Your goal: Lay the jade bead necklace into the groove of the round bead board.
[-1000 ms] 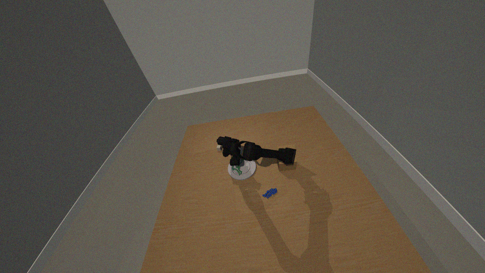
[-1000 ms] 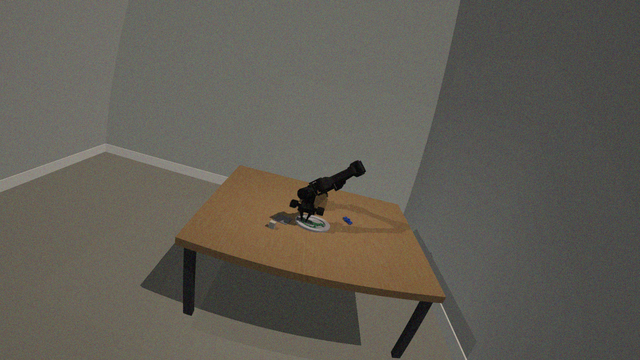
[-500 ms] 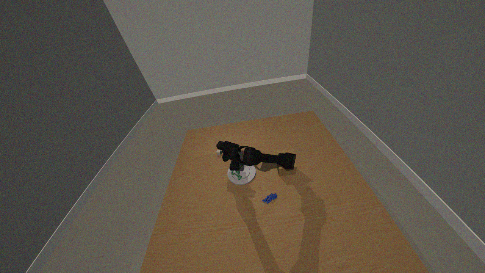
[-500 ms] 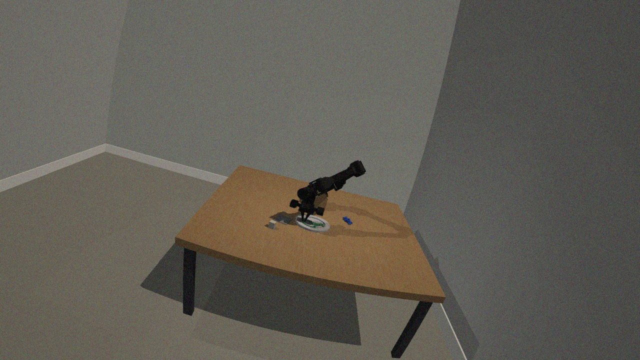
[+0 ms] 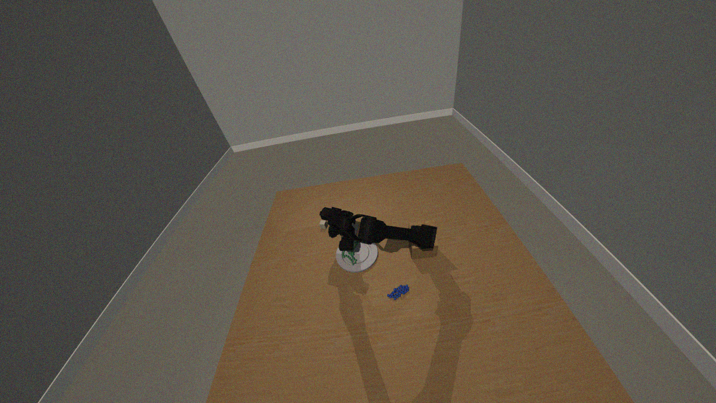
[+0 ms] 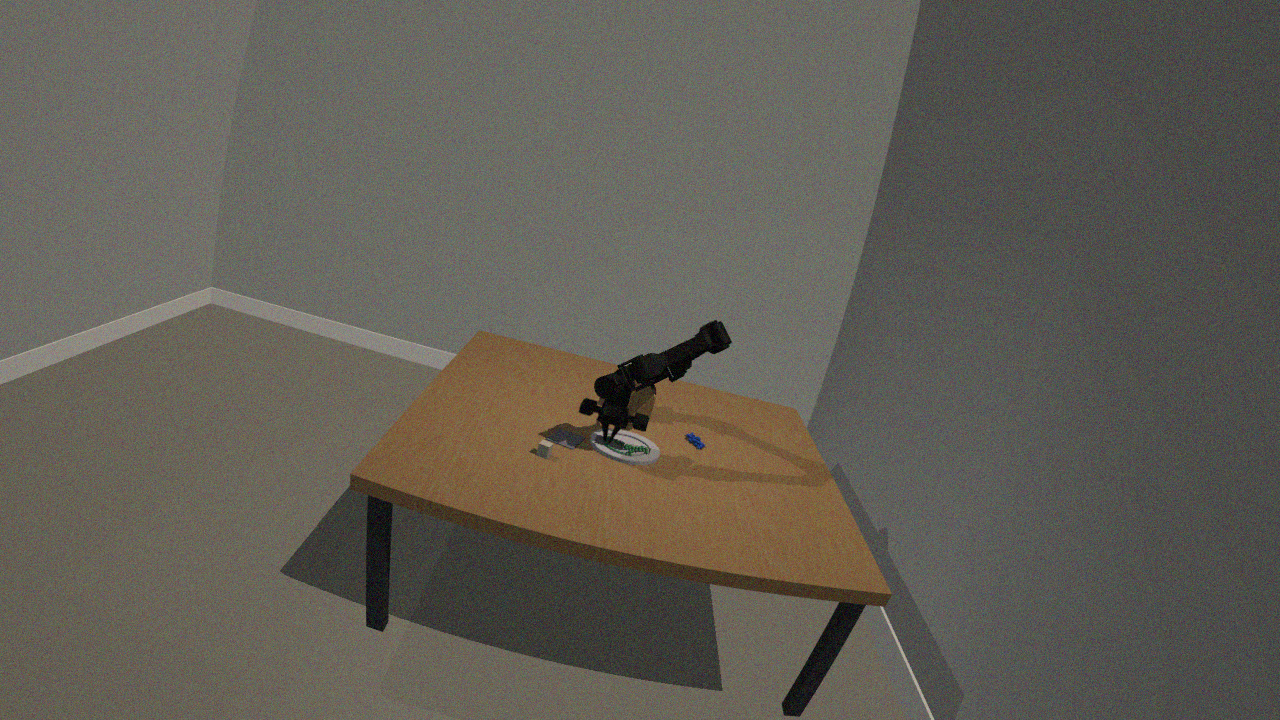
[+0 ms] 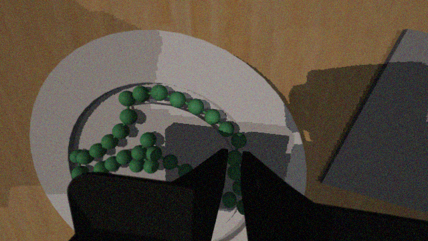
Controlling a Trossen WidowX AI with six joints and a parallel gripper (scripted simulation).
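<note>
The jade bead necklace (image 5: 348,257) (image 6: 633,450) (image 7: 195,106) lies on the pale round bead board (image 5: 372,254) (image 6: 646,460) (image 7: 50,110). In the wrist view, its upper and upper-right beads follow the ring groove. Near the top left it bends inward across the centre disc to the groove's left side, and several beads are bunched on the disc. My gripper (image 6: 608,440) (image 7: 234,156) is shut on the necklace at the groove's right side, low at the board. More beads lie doubled up below the fingertips. The fingers hide part of the necklace and the lower groove.
A blue bead string (image 5: 399,291) (image 6: 694,441) lies bunched on the wooden table (image 5: 300,326) (image 6: 537,501). A flat grey tile (image 6: 563,437) (image 7: 374,134) lies beside the board. A small pale cube (image 5: 323,224) (image 6: 544,449) stands near the tile.
</note>
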